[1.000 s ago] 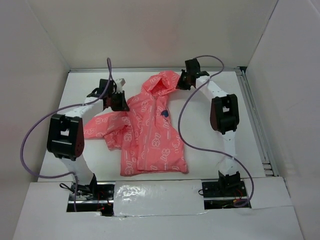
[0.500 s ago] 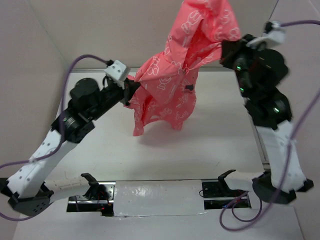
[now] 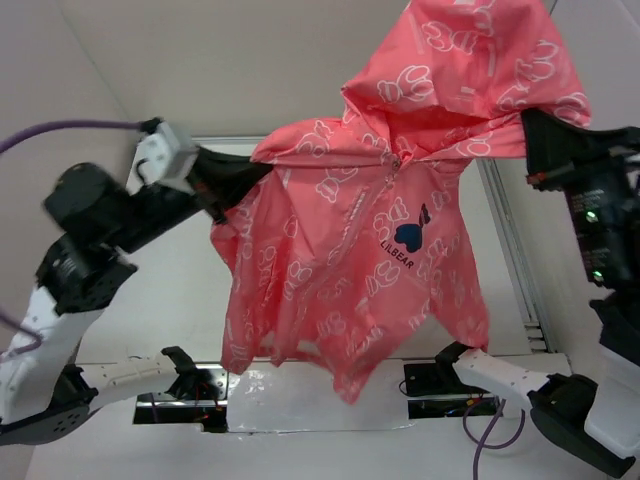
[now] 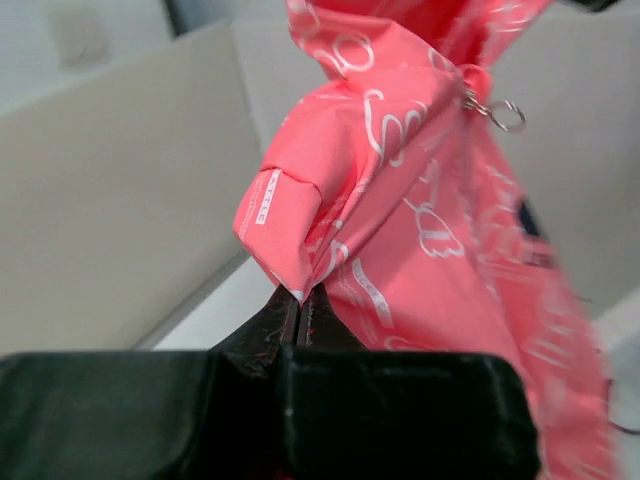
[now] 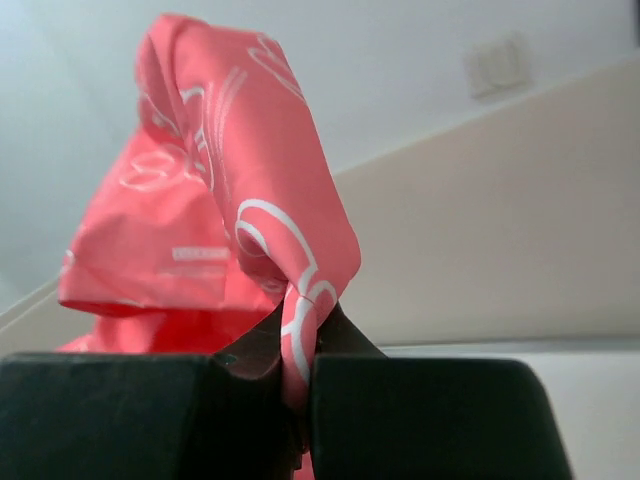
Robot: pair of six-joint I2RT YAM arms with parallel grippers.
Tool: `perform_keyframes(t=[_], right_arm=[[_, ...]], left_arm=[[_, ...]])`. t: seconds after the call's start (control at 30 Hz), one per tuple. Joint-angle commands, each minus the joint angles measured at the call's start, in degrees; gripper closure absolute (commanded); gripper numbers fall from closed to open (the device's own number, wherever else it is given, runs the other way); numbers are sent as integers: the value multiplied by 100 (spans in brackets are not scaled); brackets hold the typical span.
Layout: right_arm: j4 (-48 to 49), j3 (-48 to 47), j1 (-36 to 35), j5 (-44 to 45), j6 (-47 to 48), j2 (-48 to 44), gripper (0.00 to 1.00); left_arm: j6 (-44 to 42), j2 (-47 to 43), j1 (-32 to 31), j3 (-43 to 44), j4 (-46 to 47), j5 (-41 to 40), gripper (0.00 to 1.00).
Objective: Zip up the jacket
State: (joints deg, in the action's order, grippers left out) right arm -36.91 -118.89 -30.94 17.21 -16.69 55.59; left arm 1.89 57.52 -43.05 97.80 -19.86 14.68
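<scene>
The coral-pink jacket (image 3: pixel 360 250) with white print and a dark chest emblem hangs in the air above the table, spread between both arms, its hood at the top. My left gripper (image 3: pixel 235 175) is shut on fabric at the jacket's left shoulder; in the left wrist view the fingertips (image 4: pixel 298 300) pinch a folded edge of the jacket (image 4: pixel 400 190), with a zipper pull ring (image 4: pixel 505 115) showing near the collar. My right gripper (image 3: pixel 530 135) is shut on the right shoulder side; in the right wrist view it (image 5: pixel 300 330) clamps a fold of the jacket (image 5: pixel 240 180).
White enclosure walls stand at the back and both sides. The white table (image 3: pixel 170 300) lies below the hanging jacket. The arm bases and a taped strip (image 3: pixel 300 395) sit at the near edge. A purple cable (image 3: pixel 60 130) loops off the left arm.
The jacket lay flat on the table a second ago. Both arms have lifted it up and toward the camera, and it has spread out with its front showing.
</scene>
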Motion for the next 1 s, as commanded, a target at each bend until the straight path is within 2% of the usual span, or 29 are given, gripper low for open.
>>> perform_keyframes(t=[0.0,0.03,0.07,0.1,0.17,0.23,0.27,0.3,0.33,0.37,0.4,0.47,0.5,0.53,0.6,0.7,0.8,0.87,0.97], right_arm=[[-53,565,132,1711,-79,495,100],[-27,882,149,1811,-228,705,100],[68,1616,193,1803,-334,786,100],[217,2032,359,1760,-474,865,100],[692,2771,570,1532,-712,1207,100],[1026,3520,1001,1199,-1213,1821,100],[1080,3687,1133,953,-1258,2102,99],[1115,3671,1343,733,-1336,2731,85],[1107,3619,1406,218,-1267,3042,70],[1028,3305,1459,56,-1284,3376,56],[836,3128,1511,-50,-1258,3884,34],[633,2767,1556,-25,-1284,4160,27],[571,2775,1556,-16,-1293,4187,12],[597,2923,1547,-86,-1311,4144,11],[632,3195,1538,-244,-1328,3795,0],[571,3977,1468,-482,-1433,3179,0],[570,5353,1301,-771,-1627,2423,0],[623,5884,1144,-1174,-1706,1915,0],[396,6641,1081,-1282,-1890,1430,0]], left_arm=[[275,670,278,-354,-203,-1658,100],[451,804,427,-602,-220,-1870,100],[635,944,638,-865,-238,-1663,100],[1020,1259,1162,-1416,-238,-1400,100],[1418,1638,1578,-1990,-81,-1169,99],[1700,2341,2036,-2457,43,-872,48],[1701,2604,2237,-2546,96,-609,13],[1692,3129,2326,-2486,122,-511,1],[1727,3369,2432,-2363,-17,-475,1],[1788,3580,2641,-2040,-140,-335,1],[1832,3852,2731,-1880,-280,-256,1],[1841,3759,2871,-1834,-318,-351,1],[1859,3654,2907,-1904,-274,-369,1],[1859,3531,2994,-2088,-203,-352,1],[1999,3205,3100,-2282,-238,-333,1],[2332,2924,3363,-2730,-465,-439,1],[2430,2800,3566,-3414,-537,-247,1],[2500,2870,3619,-3627,-318,-272,1],[2764,3204,3759,-3785,-457,-413,1]])
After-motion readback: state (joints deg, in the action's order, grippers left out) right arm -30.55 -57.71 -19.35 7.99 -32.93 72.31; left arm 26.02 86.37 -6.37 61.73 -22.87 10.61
